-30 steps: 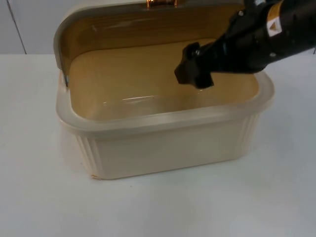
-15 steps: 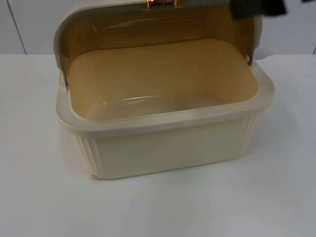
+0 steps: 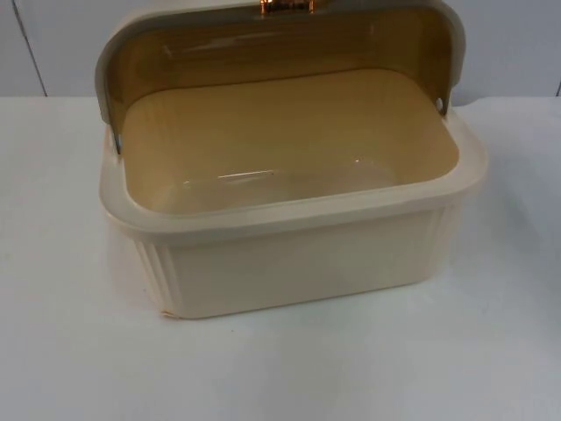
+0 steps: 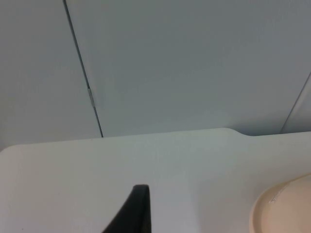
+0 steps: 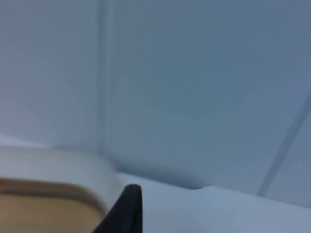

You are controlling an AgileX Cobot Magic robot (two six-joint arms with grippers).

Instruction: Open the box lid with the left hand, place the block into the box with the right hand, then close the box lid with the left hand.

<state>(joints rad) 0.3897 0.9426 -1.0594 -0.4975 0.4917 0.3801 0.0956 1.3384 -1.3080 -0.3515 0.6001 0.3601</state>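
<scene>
— Gone from over the box [image 3: 289, 219] is the right arm: a second ago its black gripper hung above the inside at about two o'clock, half a second ago it was a dark smear at the upper edge, and now the top view has none of it.

— And the box?

— It has not shifted. It sits on the white table [image 3: 79, 351], cream, ribbed on its front wall, with the lid [image 3: 272, 35] swung up and standing open at twelve o'clock. A copper-coloured handle [image 3: 285, 7] shows on the lid's top edge. I see no block on the tan floor inside.

— Where are the grippers?

— The left gripper [image 4: 133, 211] hangs over bare table facing the grey partition wall [image 4: 194, 63], with a curve of the box rim near it. The right gripper [image 5: 124, 208] is just beside the raised lid's edge, facing the same wall.

— Clenched or released?

— One black fingertip shows for each; I cannot tell either way.
</scene>
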